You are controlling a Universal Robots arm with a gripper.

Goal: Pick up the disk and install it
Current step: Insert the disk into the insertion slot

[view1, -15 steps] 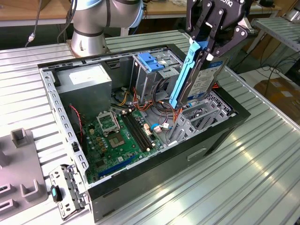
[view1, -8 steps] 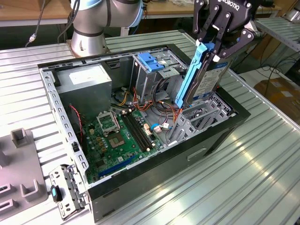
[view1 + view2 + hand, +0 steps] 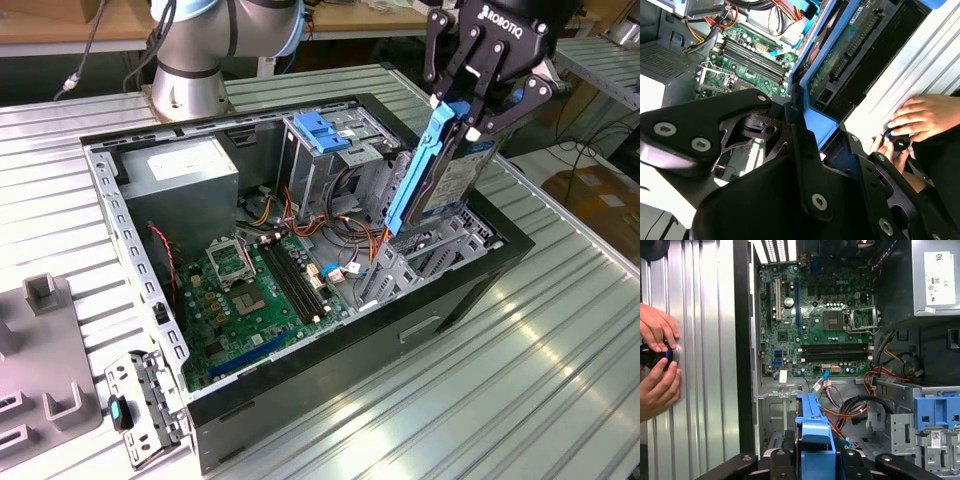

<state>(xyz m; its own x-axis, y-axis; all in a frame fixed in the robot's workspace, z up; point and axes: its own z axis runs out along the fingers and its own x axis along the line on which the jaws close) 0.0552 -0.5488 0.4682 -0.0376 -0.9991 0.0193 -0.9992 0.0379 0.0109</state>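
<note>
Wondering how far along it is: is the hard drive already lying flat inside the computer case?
No, in the exterior view the end effector holds the hard drive steeply tilted over the computer case.

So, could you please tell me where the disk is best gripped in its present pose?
The disk stands on edge, tilted, lower end toward the case, so take its upper end across the blue rails, from above; the gripper clamps there.

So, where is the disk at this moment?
The disk is toward the exterior view's upper right, held tilted by the pincer, its lower end near the metal bay at that side of the open computer case.
</note>
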